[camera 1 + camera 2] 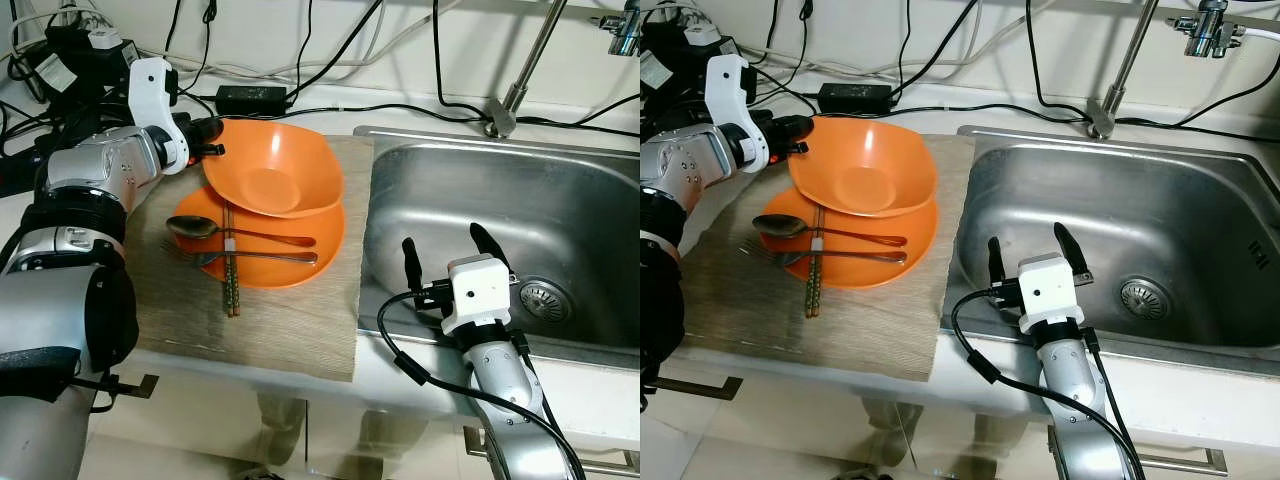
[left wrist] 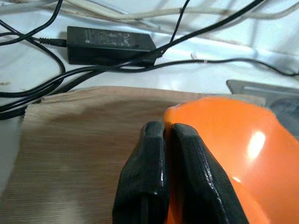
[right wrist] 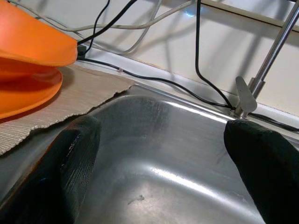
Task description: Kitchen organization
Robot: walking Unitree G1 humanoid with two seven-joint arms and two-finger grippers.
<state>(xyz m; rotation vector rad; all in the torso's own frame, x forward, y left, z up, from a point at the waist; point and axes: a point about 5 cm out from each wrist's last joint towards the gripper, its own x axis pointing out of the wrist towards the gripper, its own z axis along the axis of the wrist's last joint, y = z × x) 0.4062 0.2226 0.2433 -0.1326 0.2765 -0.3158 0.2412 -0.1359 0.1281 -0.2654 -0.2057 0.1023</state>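
- From my head cameras: my left gripper (image 1: 212,138) is at the far left rim of the orange bowl (image 1: 272,168), its black fingers pinched together on that rim. The bowl sits tilted on top of an orange plate (image 1: 300,262), with its near edge resting on the plate.
- The plate lies on a beige mat (image 1: 290,335) spread over the counter just left of the steel sink (image 1: 560,210). On the plate lie a spoon (image 1: 195,228), a fork (image 1: 215,258) and a pair of chopsticks (image 1: 231,285), the chopsticks crossing the other two and reaching past the plate's near edge onto the mat.
- My right gripper (image 1: 448,250) is at the sink's near left corner, above the basin, its two fingers spread wide with nothing between them. The drain (image 1: 543,298) is just to its right, and the tap (image 1: 508,100) stands behind the basin.
- Behind the mat a black power brick (image 1: 252,97) lies among loose cables by the wall.
- From my left wrist: my fingers (image 2: 145,182) look pressed together beside the bowl's glossy rim (image 2: 233,140); the rim itself between them I can only just make out. The mat (image 2: 84,130) and the power brick (image 2: 110,42) lie beyond.
- From my right wrist: my fingers (image 3: 70,163) stand far apart over the bare basin (image 3: 173,154), with the bowl (image 3: 32,42) and plate (image 3: 28,91) stacked at the side on the mat (image 3: 74,100).
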